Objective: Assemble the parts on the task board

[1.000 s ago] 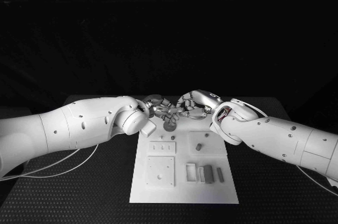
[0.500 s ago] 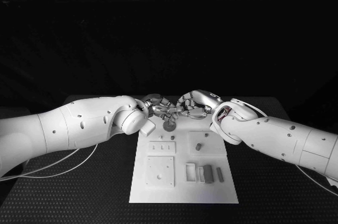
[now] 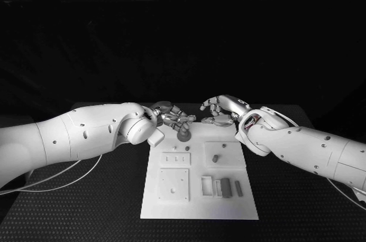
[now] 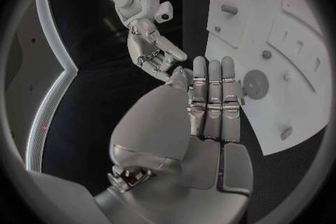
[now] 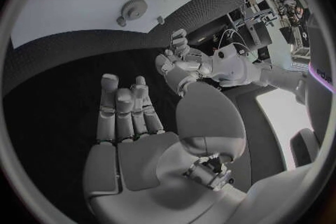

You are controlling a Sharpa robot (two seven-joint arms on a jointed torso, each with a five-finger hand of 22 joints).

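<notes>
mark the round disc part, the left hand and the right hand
round disc part [image 3: 184, 136], head view, its flat top face.
left hand [image 3: 174, 118], head view, middle of the fingers.
right hand [image 3: 221, 109], head view, back of the hand.

My arms: glossy white shells, small dark screw holes.
My left hand [image 3: 174, 118]: silver, jointed.
My right hand [image 3: 222, 109]: silver too.
Cables: thin, white.

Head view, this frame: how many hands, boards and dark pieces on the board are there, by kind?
hands: 2 (left hand, right hand)
task board: 1
round disc: 1
short pegs: 2
dark bars: 2
Total: 8
</notes>
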